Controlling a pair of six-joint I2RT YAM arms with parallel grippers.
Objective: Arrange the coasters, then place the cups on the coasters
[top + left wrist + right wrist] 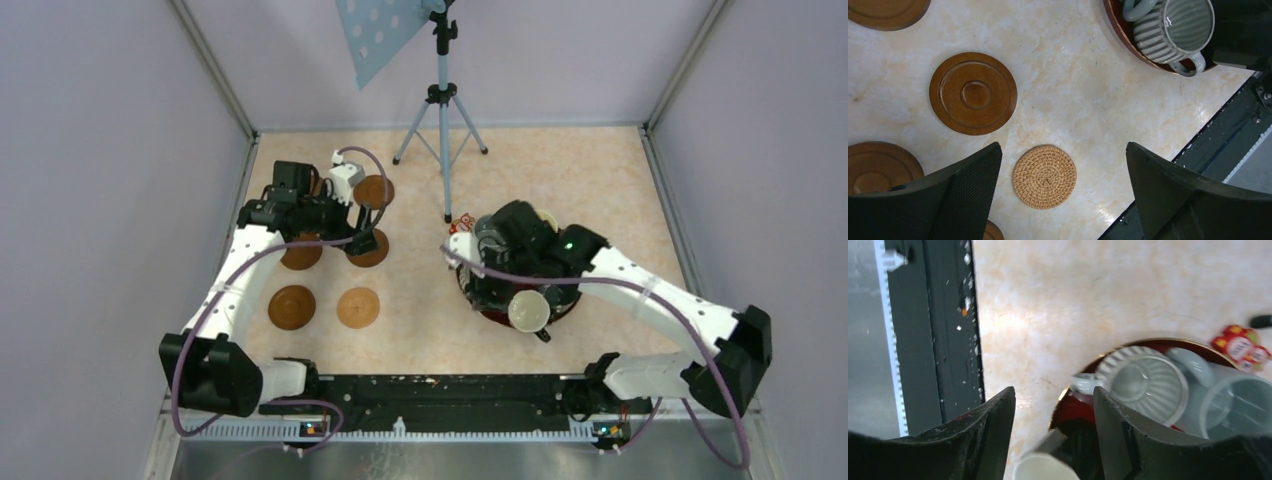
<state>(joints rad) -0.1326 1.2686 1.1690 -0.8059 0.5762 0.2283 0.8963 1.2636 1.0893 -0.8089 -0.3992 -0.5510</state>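
Our right claw [1053, 395], jaws apart and seemingly empty, hovers at the red tray [1071, 412] rim, ribbed cup [1143, 382] just beside it; left claw [1063, 146] gapes wide over the coasters [973, 93].

The left arm [232, 285] stretches forward from its base, elbow bent, wrist turned inward; the left gripper [1063, 150] points down at a slant, its fingers [963, 190] spread wide; the right arm [655, 298] reaches inward and forward from its base, forearm angled towards the middle; the right gripper [1053, 392] points down, held low, its fingers parted by a moderate gap.
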